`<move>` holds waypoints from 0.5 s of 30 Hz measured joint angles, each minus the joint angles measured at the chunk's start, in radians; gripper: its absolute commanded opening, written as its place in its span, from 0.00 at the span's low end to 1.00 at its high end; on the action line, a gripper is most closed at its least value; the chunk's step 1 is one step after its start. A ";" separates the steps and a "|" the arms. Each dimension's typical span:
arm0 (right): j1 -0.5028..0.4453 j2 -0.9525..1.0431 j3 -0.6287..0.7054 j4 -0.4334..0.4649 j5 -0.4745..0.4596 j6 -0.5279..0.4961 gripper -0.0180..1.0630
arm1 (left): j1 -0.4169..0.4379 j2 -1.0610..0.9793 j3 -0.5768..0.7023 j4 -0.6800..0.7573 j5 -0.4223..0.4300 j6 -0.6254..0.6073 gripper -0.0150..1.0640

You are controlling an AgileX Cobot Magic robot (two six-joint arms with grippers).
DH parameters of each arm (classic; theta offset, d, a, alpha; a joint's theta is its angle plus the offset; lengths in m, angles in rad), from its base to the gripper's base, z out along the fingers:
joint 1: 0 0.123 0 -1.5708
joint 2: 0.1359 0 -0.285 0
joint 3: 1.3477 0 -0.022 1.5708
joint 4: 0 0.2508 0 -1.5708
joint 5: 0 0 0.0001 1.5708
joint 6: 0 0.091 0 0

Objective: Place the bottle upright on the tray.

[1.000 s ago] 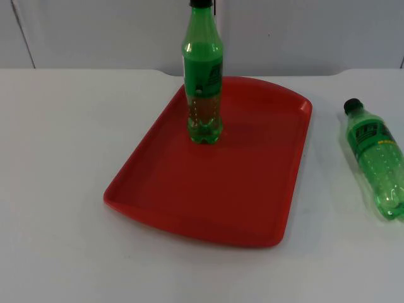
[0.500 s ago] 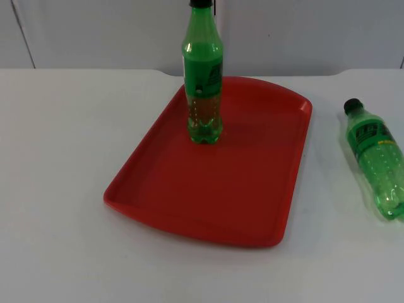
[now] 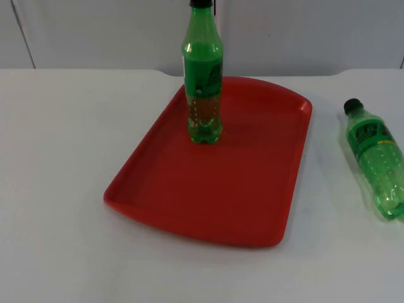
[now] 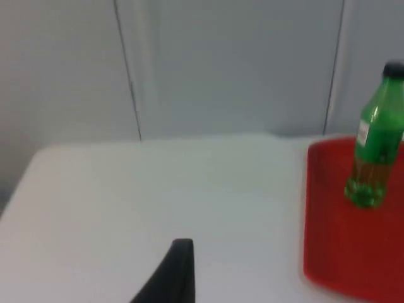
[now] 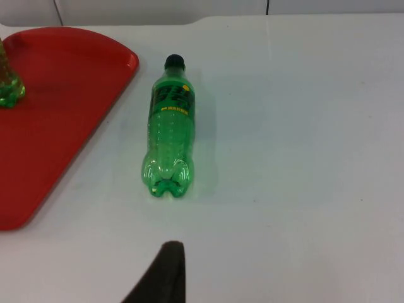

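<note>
On the red tray [image 3: 214, 189], towards its far edge, one green bottle [image 3: 202, 82] stands upright with a black cap. A second green bottle [image 3: 374, 158] lies on its side on the white surface [image 3: 57, 158], near the right edge and apart from the tray, its cap pointing towards the grey wall [image 3: 95, 31]. That makes two bottles and one tray. Each arm waits off the tray, a black fingertip [image 4: 170, 274] of the left end effector and one of the right [image 5: 161, 274] showing; whether either end effector is released or clenched I cannot tell.
</note>
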 measured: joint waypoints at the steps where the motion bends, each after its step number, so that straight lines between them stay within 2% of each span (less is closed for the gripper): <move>1: 0.000 0.000 0.000 0.000 0.000 0.000 0.99 | 0.000 0.000 0.015 0.008 0.016 -0.014 0.99; 13: 0.000 0.000 0.000 0.000 0.000 0.000 0.99 | 0.000 0.000 0.033 0.042 0.080 -0.089 0.99; 15: 0.000 0.000 0.000 0.000 0.000 0.000 0.99 | 0.000 0.000 0.033 0.093 0.125 -0.123 0.99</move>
